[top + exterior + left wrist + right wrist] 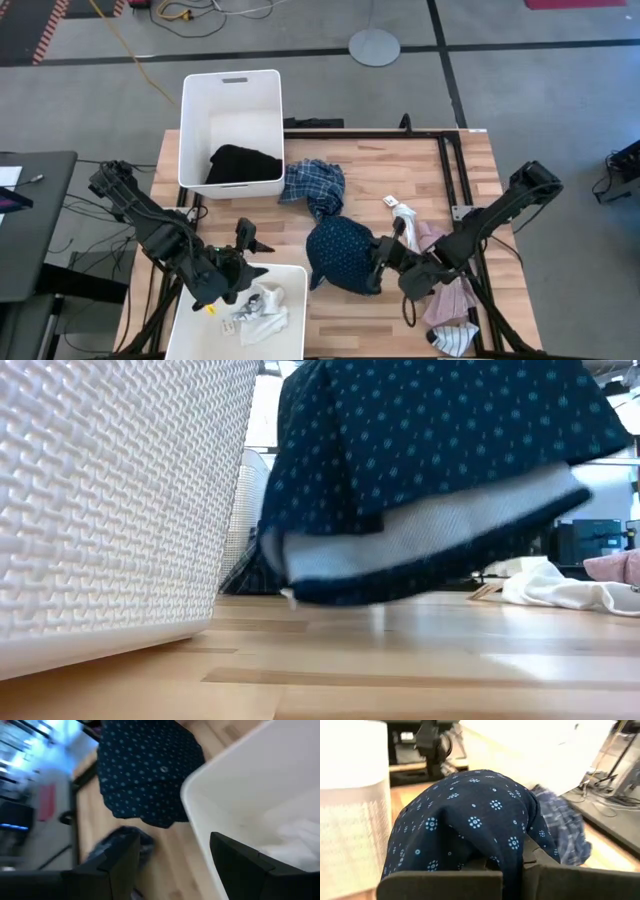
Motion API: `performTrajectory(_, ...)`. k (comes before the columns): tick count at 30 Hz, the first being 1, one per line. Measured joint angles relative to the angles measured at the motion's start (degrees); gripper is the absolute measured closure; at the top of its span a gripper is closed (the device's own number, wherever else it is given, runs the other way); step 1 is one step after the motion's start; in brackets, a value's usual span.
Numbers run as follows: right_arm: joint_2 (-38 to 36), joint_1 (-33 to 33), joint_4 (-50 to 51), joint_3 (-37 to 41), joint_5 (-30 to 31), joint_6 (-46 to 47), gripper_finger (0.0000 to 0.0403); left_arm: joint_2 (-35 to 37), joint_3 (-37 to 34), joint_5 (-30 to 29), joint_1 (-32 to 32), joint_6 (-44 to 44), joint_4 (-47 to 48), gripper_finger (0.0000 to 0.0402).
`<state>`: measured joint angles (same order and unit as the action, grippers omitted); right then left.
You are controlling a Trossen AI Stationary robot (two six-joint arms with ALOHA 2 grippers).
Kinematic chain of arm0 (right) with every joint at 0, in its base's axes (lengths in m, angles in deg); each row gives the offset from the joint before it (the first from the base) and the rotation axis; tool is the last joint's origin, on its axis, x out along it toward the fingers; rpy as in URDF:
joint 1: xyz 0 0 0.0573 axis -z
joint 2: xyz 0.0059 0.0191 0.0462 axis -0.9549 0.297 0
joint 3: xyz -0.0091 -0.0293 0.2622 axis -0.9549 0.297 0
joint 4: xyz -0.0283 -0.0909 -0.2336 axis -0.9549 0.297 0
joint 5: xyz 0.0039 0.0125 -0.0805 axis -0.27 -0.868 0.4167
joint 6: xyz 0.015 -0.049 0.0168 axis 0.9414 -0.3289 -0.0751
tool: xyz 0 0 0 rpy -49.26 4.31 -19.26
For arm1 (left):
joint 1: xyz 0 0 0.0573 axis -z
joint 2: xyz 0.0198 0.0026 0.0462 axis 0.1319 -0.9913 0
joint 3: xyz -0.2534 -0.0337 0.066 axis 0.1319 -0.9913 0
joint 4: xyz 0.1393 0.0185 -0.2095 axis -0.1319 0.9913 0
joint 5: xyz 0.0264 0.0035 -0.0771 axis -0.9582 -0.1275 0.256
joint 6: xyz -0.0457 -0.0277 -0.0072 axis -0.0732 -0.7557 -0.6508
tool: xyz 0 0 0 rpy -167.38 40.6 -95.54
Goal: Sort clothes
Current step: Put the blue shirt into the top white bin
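The navy dotted piece (338,255) hangs from my right gripper (378,258), which is shut on it at mid-table; in the low view its lower hem (400,550) swings just above the wood. My left gripper (250,258) stands open over the far rim of the near white bin (292,300), with nothing between its fingers (115,865). White socks (262,312) lie in that bin. The black piece (243,163) lies in the far bin (200,110). The blue plaid shirt (312,185) lies on the table beside it. The pink shirt (448,300) lies under my right arm. My right gripper pinches a bunched fold of the navy dotted piece (514,862) between its two fingers, coming nearly level from the table's right side. The cloth drapes over and ahead of the fingers (445,882) and hangs slack below them, lifted off the table.
A white piece (405,215) lies right of the navy piece, and a striped sock (455,338) lies at the near right edge. A black frame (450,170) runs across the table's right part. The near bin's woven wall (100,500) fills the low view's left.
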<state>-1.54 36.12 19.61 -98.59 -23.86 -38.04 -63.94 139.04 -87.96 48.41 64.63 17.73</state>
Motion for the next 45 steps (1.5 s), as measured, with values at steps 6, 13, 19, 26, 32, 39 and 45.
performTrajectory(6,-3.6,0.0,0.1,0.0,2.2,-1.3,0.0394,0.5,0.0,-3.0,-1.2,4.4,-4.9,0.0166)
performTrajectory(13,-8.2,0.8,-3.8,0.0,2.9,-7.8,0.0394,0.6,0.0,-4.8,-4.5,12.1,-12.6,0.0149)
performTrajectory(19,-10.8,0.8,-9.1,0.0,2.9,-14.5,0.0394,0.6,0.0,-4.9,-8.2,14.4,-17.3,0.0079)
performTrajectory(26,-13.3,1.9,-15.8,-0.1,1.8,-20.9,0.0394,0.6,0.0,-3.5,-11.4,19.6,-23.7,0.0026)
performTrajectory(32,-13.7,3.7,-24.2,-0.1,-2.4,-27.4,0.0394,0.6,0.0,-0.7,-13.5,22.4,-28.7,0.0017)
performTrajectory(39,-13.6,7.4,-29.0,-0.1,-12.5,-29.2,0.0394,-0.2,0.0,1.5,-17.1,23.2,-33.4,0.0016)
performTrajectory(45,-12.5,10.0,-30.4,-0.1,-20.4,-28.5,0.0394,-2.4,0.0,3.8,-20.0,24.7,-36.9,0.0016)
